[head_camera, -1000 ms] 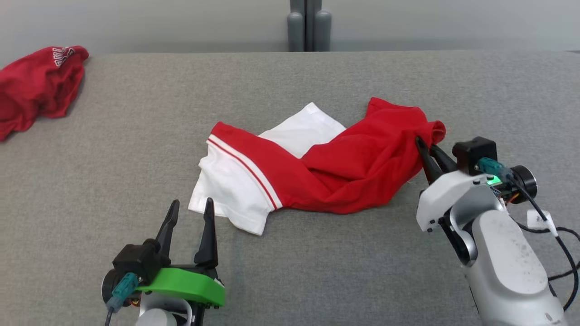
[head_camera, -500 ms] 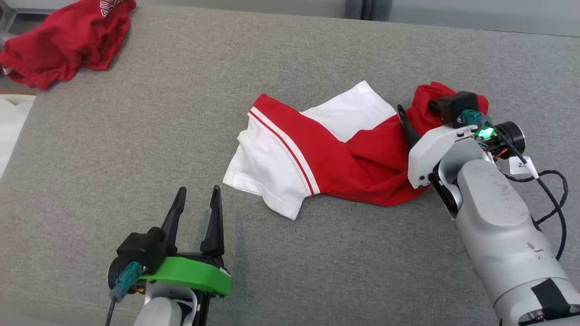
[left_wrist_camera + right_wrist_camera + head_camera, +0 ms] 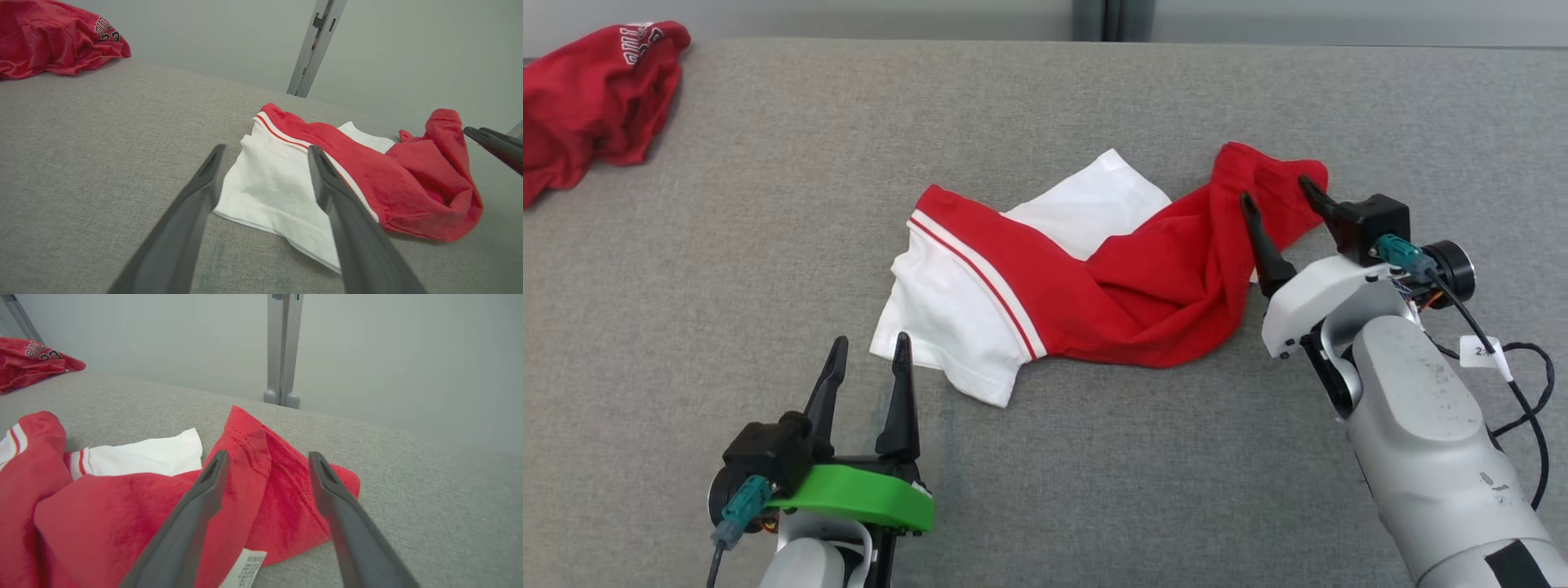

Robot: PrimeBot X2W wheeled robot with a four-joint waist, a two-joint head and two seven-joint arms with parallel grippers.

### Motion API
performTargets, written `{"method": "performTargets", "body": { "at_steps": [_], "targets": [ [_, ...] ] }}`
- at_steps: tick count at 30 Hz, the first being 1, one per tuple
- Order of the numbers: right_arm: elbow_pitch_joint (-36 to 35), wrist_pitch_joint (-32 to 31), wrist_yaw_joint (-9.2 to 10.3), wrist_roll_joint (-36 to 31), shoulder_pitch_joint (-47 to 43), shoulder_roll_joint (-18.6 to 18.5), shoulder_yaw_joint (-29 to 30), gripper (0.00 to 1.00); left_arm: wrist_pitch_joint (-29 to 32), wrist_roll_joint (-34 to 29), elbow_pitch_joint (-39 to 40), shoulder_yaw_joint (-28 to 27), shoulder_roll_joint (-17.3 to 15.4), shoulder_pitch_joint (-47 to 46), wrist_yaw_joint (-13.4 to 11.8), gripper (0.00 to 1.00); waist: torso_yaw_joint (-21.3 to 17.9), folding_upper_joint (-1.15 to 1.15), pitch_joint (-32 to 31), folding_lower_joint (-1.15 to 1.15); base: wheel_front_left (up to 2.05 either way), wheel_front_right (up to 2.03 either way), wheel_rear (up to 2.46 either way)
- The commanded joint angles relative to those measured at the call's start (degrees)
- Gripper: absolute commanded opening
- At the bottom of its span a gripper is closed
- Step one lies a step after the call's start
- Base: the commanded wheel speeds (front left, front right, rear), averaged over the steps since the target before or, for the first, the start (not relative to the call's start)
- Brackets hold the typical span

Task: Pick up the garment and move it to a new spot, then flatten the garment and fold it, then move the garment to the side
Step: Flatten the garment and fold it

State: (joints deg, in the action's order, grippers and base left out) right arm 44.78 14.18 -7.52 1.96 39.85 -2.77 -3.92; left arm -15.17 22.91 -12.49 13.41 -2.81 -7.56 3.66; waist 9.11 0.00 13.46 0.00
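Where the head view looks down, a crumpled red-and-white cloth garment [image 3: 1094,286] lies mid-way across the grey fabric-covered table [image 3: 1045,490]. The left gripper [image 3: 870,343] is spread and empty, just short of the white hem [image 3: 947,359]. The right gripper [image 3: 1275,189] is spread astride the raised red end, clamping nothing. Left wrist view: the white hem [image 3: 278,212] lies flat beyond the parted left gripper [image 3: 266,149]. Right wrist view: a red stitched fold [image 3: 253,441] stands up between the jaws of the right gripper [image 3: 267,454], unpinched. Judged light, limp and sure to sag: best pinched at hem corners, both ends together.
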Motion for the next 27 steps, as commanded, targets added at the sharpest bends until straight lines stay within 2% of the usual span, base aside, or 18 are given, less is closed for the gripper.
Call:
{"method": "performTargets", "body": {
  "at_steps": [1,7,11,27],
  "targets": [
    [-1.3,0.4,0.06,-0.4,-1.7,-0.2,1.1,1.0,0.0,-0.6,0.2,-0.1,-0.2,0.5,-0.2,1.0,-1.5,0.0,-0.7,0.0,0.0,0.0,0.0],
    [-4.2,-1.0,0.06,-2.7,-5.3,-0.2,6.2,1.0,0.0,-1.0,0.1,0.3,-0.2,0.0,0.2,1.0,-1.2,0.0,0.1,0.0,0.0,0.0,0.0],
    [-4.4,-1.8,0.07,-1.7,-7.1,-0.2,7.1,1.0,0.0,-0.7,-0.2,0.3,-0.2,-0.2,0.2,1.0,0.0,0.0,0.5,0.0,0.0,0.0,0.0],
    [-4.3,-3.4,0.06,5.8,-8.3,-0.3,-4.4,1.0,0.0,-0.4,-0.3,0.5,-0.2,-0.6,0.0,1.0,1.4,0.0,1.1,0.0,0.0,0.0,0.0]
  ]
}}
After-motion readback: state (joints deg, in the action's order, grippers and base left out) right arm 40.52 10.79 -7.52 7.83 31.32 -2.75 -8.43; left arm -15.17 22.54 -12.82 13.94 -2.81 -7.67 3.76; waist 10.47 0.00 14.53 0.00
